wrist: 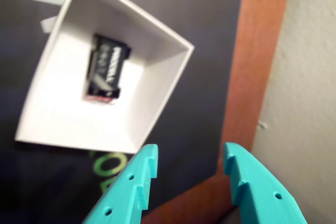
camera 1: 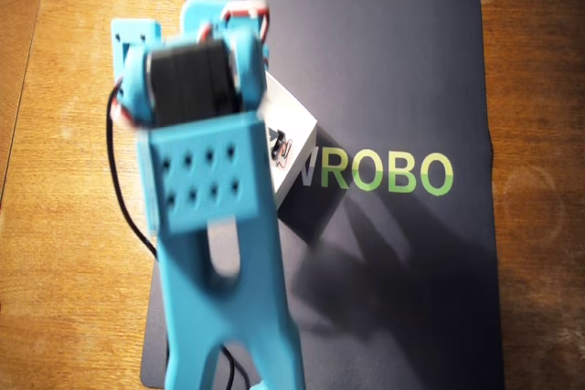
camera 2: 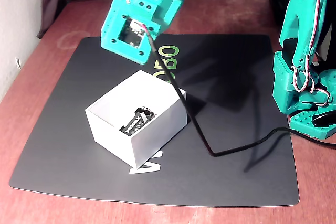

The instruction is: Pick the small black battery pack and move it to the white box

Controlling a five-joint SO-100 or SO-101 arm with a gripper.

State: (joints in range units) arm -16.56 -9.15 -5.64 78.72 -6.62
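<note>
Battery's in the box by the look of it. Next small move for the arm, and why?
Probably just retract up and back toward rest. The battery pack already lies on the floor of the white box, and the gripper is open, empty and clear of the box rim in the wrist view. The fixed view shows the same: pack inside, arm raised above the mat. Nothing is left to grasp.

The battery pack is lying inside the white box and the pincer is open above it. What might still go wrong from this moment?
1. The black cable hangs clear of the white box, but if the arm pulls away, it may drag or tip the box.
2. The open pincer hangs close to the box rim; a low retreat might knock it.
3. The battery pack lies flat on the box floor, but a jolt may shift it.
</note>
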